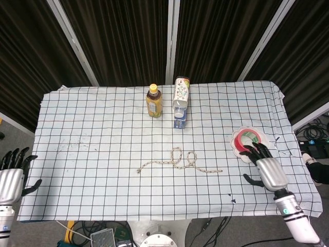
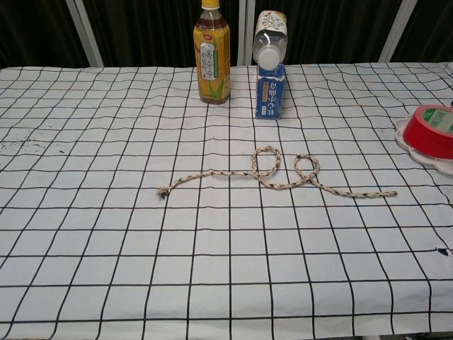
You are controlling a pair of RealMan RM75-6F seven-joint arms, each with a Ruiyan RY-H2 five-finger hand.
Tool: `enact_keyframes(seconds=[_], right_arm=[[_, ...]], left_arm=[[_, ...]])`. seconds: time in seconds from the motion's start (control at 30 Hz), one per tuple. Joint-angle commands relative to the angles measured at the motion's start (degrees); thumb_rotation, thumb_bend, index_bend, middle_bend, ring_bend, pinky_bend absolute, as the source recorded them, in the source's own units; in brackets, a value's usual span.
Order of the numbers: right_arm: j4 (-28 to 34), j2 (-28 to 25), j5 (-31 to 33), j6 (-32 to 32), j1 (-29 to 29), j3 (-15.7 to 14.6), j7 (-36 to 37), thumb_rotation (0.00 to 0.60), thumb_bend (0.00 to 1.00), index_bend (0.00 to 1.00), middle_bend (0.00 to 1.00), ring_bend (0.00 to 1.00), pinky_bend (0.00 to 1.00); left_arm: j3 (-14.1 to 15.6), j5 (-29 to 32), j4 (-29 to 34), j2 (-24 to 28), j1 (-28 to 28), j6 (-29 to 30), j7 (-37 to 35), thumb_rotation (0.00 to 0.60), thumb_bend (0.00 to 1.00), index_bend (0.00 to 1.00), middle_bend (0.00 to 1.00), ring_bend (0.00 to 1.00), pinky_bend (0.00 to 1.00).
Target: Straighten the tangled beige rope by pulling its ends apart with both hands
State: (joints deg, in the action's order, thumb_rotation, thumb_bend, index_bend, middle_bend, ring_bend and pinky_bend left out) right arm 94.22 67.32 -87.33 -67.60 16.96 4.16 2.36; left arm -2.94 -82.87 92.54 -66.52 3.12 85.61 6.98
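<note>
The beige rope (image 1: 179, 162) lies in the middle of the checked tablecloth, with two loops near its centre and both ends free; the chest view shows the rope (image 2: 272, 175) from its frayed left end to its right end. My right hand (image 1: 267, 169) hovers open over the table's right side, just below the plate and well right of the rope's right end. Beyond the table's left edge my left hand (image 1: 11, 177) is open, far from the rope. Neither hand appears in the chest view.
A yellow drink bottle (image 1: 153, 101) and a blue-and-white carton (image 1: 179, 103) stand at the back centre. A white scalloped plate (image 1: 237, 151) with a red tape roll (image 1: 248, 140) sits at the right, next to my right hand.
</note>
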Motion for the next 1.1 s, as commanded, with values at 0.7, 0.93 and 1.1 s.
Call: enact_keyframes(seconds=[0.7,0.93,1.1], right_arm=[[-14.7,19.2,4.5,9.7,9.5,-1.1,-12.6,0.600,0.30,0.49,0.19,0.00,0.00],[-15.5,19.6,5.1,9.4,9.4,-1.5,-12.7,0.600,0.34,0.51,0.19,0.00,0.00],[-16.0,20.0,5.5,9.8,9.8,-1.8,-12.7,0.600,0.34,0.52,0.20,0.00,0.00]], left_arm=[[0.7,1.1,-3.9,-1.4,-0.3,-1.7,-4.5,0.600,0.16,0.24,0.06,0.00,0.00],[0.9,1.1,-4.3,-1.7,-0.1,-2.2,-4.9,0.600,0.16,0.24,0.06,0.00,0.00],[1.0,1.1,-4.3,-1.4,-0.2,-2.4,-5.4,0.600,0.16,0.24,0.06,0.00,0.00]])
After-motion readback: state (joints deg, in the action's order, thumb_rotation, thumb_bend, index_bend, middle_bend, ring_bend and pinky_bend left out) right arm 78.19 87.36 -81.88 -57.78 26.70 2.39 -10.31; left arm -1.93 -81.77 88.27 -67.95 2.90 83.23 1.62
